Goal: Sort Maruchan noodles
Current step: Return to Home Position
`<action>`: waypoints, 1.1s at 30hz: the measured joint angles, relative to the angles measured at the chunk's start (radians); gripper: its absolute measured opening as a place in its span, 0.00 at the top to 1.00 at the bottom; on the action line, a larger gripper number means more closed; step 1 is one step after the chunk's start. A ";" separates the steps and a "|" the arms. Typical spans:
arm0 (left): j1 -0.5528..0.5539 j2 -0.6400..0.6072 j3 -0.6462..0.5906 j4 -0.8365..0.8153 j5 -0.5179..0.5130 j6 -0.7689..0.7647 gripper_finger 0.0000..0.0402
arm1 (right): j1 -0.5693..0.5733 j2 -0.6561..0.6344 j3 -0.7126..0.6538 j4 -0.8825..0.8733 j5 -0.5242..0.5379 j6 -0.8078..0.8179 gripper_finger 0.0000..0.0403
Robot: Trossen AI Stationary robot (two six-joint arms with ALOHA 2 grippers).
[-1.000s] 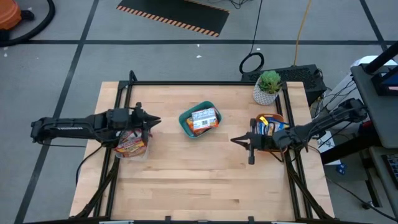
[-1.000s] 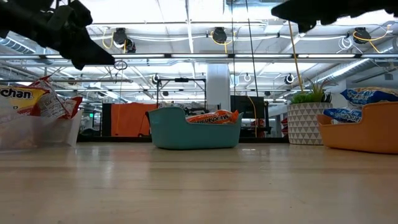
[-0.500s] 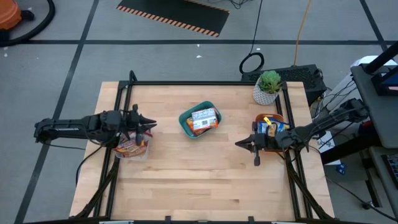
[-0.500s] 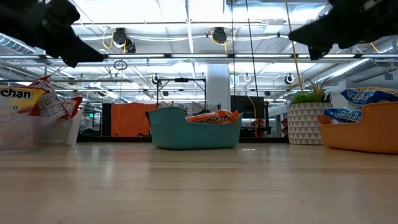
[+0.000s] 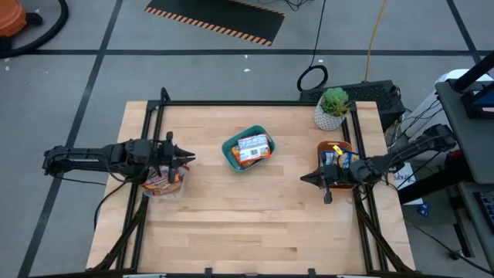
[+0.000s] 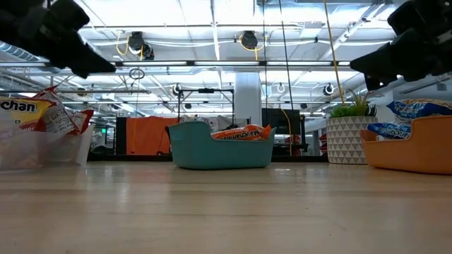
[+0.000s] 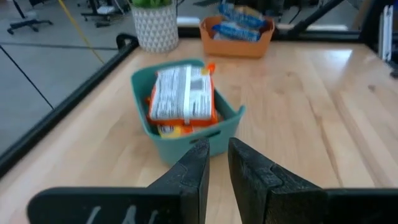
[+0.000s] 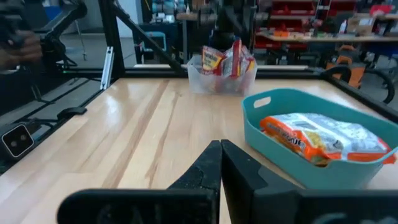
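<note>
Sorted crinkly ramen packets [image 5: 253, 148] are lying in the teal plastic bin [image 5: 228, 151], centre; the orange tray [image 5: 324, 146], right; the clear tub [image 5: 164, 185], left. The left gripper [image 5: 187, 158], narrowly parted, and the right gripper [image 5: 305, 178], pressed together, are hovering empty. Homing appears in hand, requiring clear retraction.

Orange packets [image 5: 252, 148] in teal bin [image 5: 229, 153]; blue packets [image 6: 417, 109] in orange tray [image 6: 409, 154].

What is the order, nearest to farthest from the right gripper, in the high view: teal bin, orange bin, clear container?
1. Orange bin, beside the right gripper, right edge.
2. Teal bin, table middle.
3. Clear container, left side, by the left gripper.
</note>
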 joint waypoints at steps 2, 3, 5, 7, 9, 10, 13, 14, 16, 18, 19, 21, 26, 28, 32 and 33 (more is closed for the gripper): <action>0.000 -0.004 -0.031 0.007 0.000 -0.001 0.84 | 0.000 -0.034 -0.016 0.000 0.000 -0.018 0.99; 0.000 -0.006 -0.052 0.024 0.000 -0.001 0.84 | 0.000 -0.051 -0.022 0.000 0.001 -0.029 0.99; 0.000 -0.012 -0.096 0.061 0.000 0.001 0.84 | 0.000 -0.087 -0.034 0.000 0.001 -0.052 0.99; 0.000 -0.018 -0.142 0.108 0.000 0.002 0.84 | 0.000 -0.120 -0.040 -0.001 0.001 -0.079 0.99; 0.000 -0.025 -0.177 0.152 0.000 0.002 0.84 | 0.000 -0.151 -0.041 -0.008 0.001 -0.105 0.99; 0.000 -0.029 -0.191 0.169 0.000 0.002 0.84 | 0.000 -0.162 -0.041 -0.008 0.001 -0.116 0.99; 0.000 -0.038 -0.212 0.183 0.000 0.000 0.84 | 0.000 -0.191 -0.041 -0.009 0.002 -0.159 0.99; 0.000 -0.039 -0.216 0.183 0.000 -0.004 0.84 | 0.000 -0.199 -0.041 -0.009 0.003 -0.171 0.99; 0.000 -0.045 -0.227 0.192 0.000 -0.016 0.84 | 0.000 -0.208 -0.042 -0.008 0.013 -0.197 0.99; 0.000 -0.045 -0.250 0.247 0.010 -0.027 0.84 | 0.000 -0.213 -0.042 -0.010 0.054 -0.216 0.99; 0.000 -0.045 -0.270 0.286 0.023 -0.029 0.84 | 0.000 -0.214 -0.042 -0.010 0.078 -0.221 0.99; 0.000 -0.045 -0.306 0.347 0.051 -0.032 0.84 | 0.000 -0.214 -0.042 -0.012 0.131 -0.234 0.99; -0.003 -0.043 -0.306 0.344 0.066 -0.053 0.84 | 0.000 -0.214 -0.043 -0.042 0.209 -0.236 0.99; -0.009 -0.043 -0.306 0.356 0.076 -0.053 0.84 | 0.000 -0.214 -0.043 -0.044 0.212 -0.236 0.99; -0.021 -0.044 -0.306 0.394 0.076 -0.044 0.84 | 0.000 -0.221 -0.043 -0.044 0.212 -0.259 0.99; -0.024 -0.045 -0.306 0.401 0.076 -0.041 0.84 | 0.000 -0.227 -0.043 -0.045 0.212 -0.262 0.99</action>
